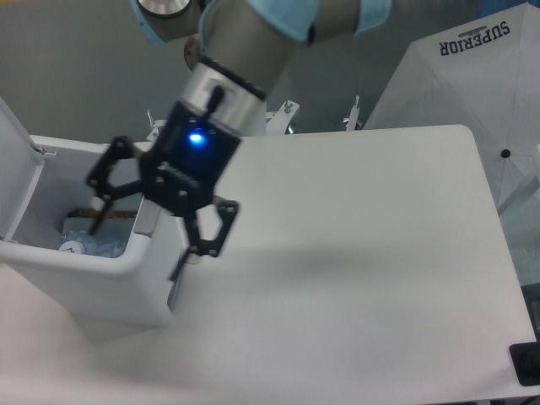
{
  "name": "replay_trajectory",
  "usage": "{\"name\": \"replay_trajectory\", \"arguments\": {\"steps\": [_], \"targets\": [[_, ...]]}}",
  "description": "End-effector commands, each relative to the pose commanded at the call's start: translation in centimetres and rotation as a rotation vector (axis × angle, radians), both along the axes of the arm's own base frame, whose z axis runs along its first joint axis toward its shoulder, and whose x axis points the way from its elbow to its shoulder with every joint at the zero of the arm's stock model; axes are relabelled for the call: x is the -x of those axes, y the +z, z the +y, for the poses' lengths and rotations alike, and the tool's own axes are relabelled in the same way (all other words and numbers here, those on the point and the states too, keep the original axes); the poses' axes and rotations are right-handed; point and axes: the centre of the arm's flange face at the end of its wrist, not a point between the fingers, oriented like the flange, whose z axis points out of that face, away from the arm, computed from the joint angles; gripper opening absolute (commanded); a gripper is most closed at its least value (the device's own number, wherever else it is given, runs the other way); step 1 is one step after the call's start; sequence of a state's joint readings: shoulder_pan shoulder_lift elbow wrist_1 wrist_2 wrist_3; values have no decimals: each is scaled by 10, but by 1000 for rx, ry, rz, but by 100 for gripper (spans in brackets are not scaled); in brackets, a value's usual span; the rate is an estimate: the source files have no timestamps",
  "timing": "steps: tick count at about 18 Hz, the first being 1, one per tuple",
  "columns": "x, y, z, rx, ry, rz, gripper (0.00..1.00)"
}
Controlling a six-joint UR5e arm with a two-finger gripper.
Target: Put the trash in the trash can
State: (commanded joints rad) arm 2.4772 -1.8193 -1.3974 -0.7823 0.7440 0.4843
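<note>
The trash can (80, 283) is a boxy white bin at the table's left, with its lid (18, 181) swung open to the left. Inside it lies the crushed clear bottle (94, 242), its white cap end near the front wall. The white packet cannot be made out; part of the bin's inside is hidden by the gripper. My gripper (139, 243) hangs over the bin's right rim, open and empty. One finger (99, 211) is over the opening and the other finger (196, 245) is outside the right wall.
The white table (354, 253) stretches to the right of the bin. White fabric marked SUPERIOR (472, 67) stands off the back right. A black object (525, 364) sits at the table's front right corner. Metal fittings (288, 108) stick up along the back edge.
</note>
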Motion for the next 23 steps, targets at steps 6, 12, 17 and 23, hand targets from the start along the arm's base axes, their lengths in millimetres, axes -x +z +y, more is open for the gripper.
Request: {"name": "replay_trajectory", "arguments": {"steps": [6, 12, 17, 23], "targets": [[29, -7, -19, 16, 31, 47, 100], [59, -74, -42, 235, 125, 152, 100], [99, -139, -82, 428, 129, 232, 100], [103, -175, -95, 827, -73, 323, 100]]}}
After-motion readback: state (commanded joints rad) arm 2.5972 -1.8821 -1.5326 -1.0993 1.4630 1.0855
